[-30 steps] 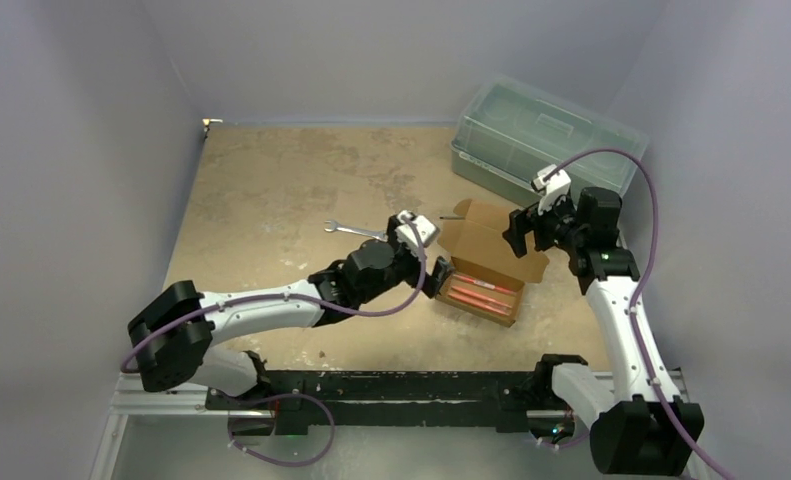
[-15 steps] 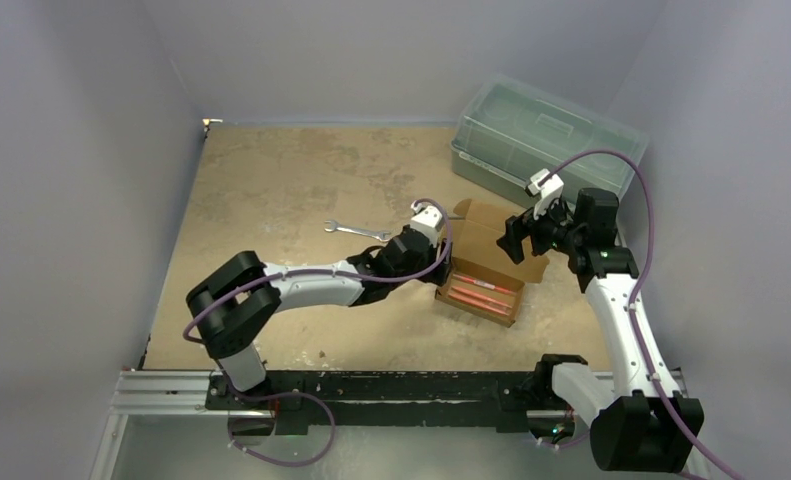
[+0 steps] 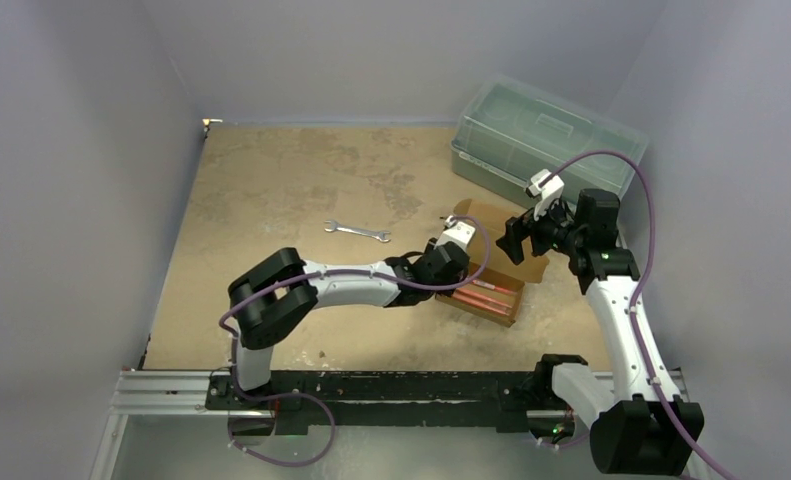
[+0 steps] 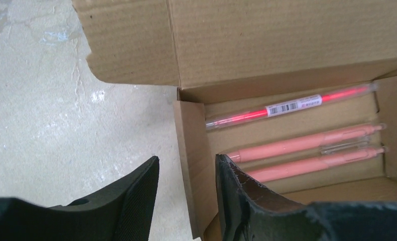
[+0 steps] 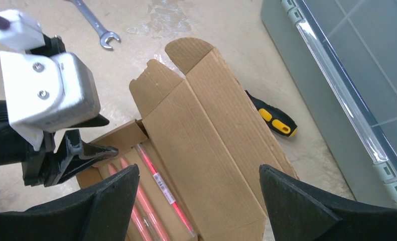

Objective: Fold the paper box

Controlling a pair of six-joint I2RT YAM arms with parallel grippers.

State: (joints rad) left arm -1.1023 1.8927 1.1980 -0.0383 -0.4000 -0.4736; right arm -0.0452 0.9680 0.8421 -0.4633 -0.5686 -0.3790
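The box (image 3: 483, 222) sits open on the right half of the bench (image 3: 271, 200). Its lid (image 5: 211, 140) is thrown back toward the bin (image 3: 541, 135), and three pens (image 4: 306, 145) lie side by side in the tray. The left claw (image 4: 187, 168), half-spread, straddles the upright end flap (image 4: 188, 125) at the tray's left edge. A sliver of bench shows between the outer finger and the card, so no pinch is visible. The right claw (image 5: 199, 170) hangs spread wide above the lid, apart from it. A screwdriver (image 5: 274, 118) lies in the narrow strip between lid and bin, one end tucked under the lid's edge. Room is tight on that far side, where the bin's wall runs near the lid. To the left a broad stretch of bench opens out, with a wrench (image 3: 356, 231) lying well apart from the box.
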